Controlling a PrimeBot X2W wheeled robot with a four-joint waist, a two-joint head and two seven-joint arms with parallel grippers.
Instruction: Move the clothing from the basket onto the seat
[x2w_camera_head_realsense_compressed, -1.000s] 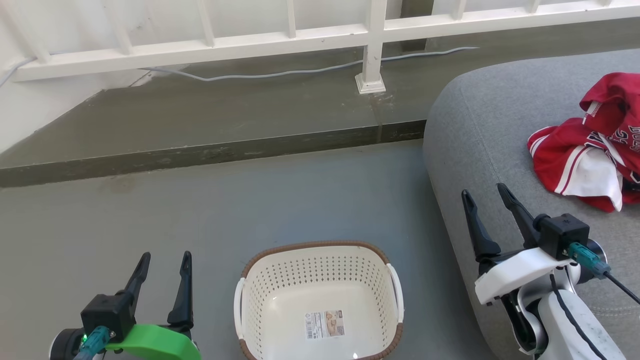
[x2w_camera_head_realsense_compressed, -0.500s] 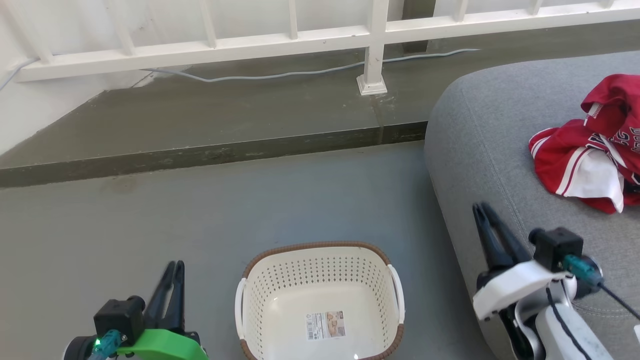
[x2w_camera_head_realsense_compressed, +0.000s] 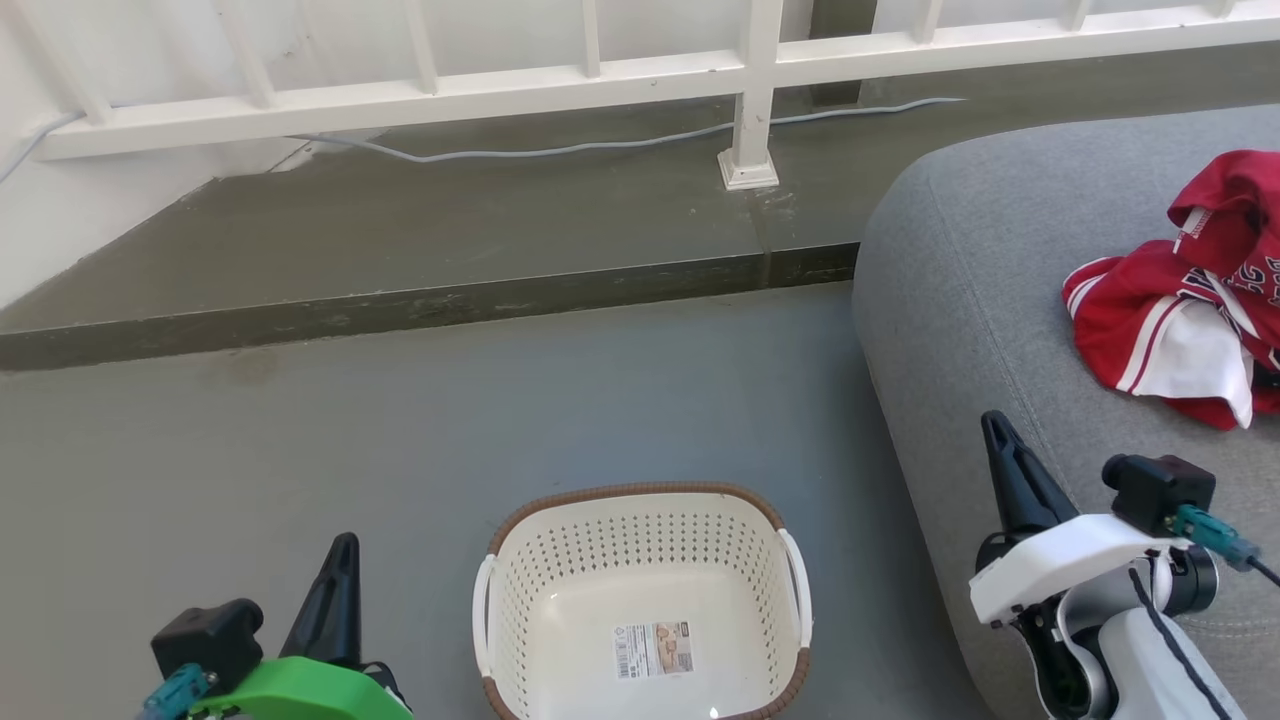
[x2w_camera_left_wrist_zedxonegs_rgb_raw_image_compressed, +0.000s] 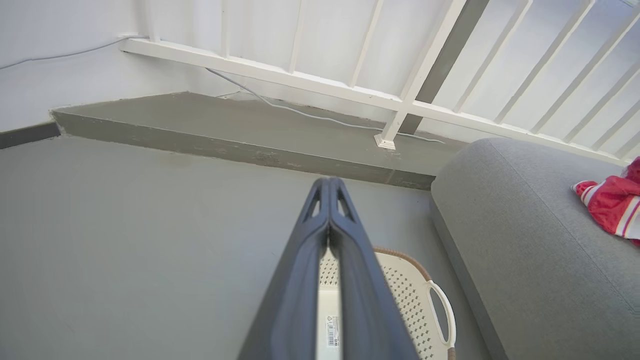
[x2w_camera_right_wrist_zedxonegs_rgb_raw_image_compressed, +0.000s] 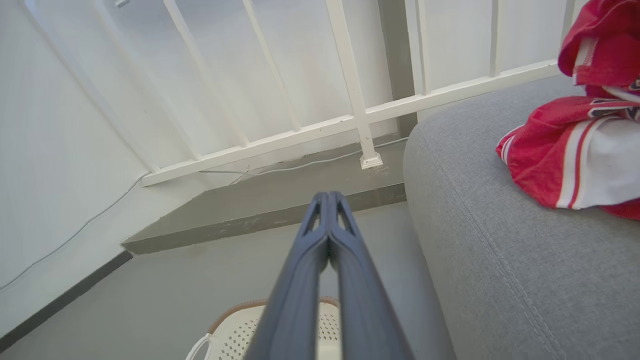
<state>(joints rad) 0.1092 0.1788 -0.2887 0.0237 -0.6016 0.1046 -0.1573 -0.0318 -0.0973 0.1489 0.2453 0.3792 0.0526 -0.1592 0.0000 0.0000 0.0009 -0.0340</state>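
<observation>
The cream basket (x2w_camera_head_realsense_compressed: 790, 600) stands on the floor at the bottom centre with no clothing in it; only the paper label shows on its base. The red and white clothing (x2w_camera_head_realsense_compressed: 1180, 320) lies bunched on the grey seat (x2w_camera_head_realsense_compressed: 960, 300) at the right, also seen as clothing (x2w_camera_right_wrist_zedxonegs_rgb_raw_image_compressed: 575, 145) on the seat (x2w_camera_right_wrist_zedxonegs_rgb_raw_image_compressed: 490, 250). My left gripper (x2w_camera_head_realsense_compressed: 343, 548) is shut with nothing in it, left of the basket. My right gripper (x2w_camera_head_realsense_compressed: 993, 424) is shut and empty over the seat's near edge, short of the clothing. In the wrist views both pairs of fingers (x2w_camera_left_wrist_zedxonegs_rgb_raw_image_compressed: 330, 185) (x2w_camera_right_wrist_zedxonegs_rgb_raw_image_compressed: 328, 197) are pressed together.
A white railing (x2w_camera_head_realsense_compressed: 600, 80) with a post (x2w_camera_head_realsense_compressed: 745, 150) runs along the back on a raised concrete step (x2w_camera_head_realsense_compressed: 420, 300). A grey cable (x2w_camera_head_realsense_compressed: 560, 148) lies on the step. Grey floor (x2w_camera_head_realsense_compressed: 450, 420) spreads between step, basket and seat.
Both grippers went from open to shut and dropped lower in the head view, drawing back toward me. The head camera shifted slightly. The clothing and basket stayed put.
</observation>
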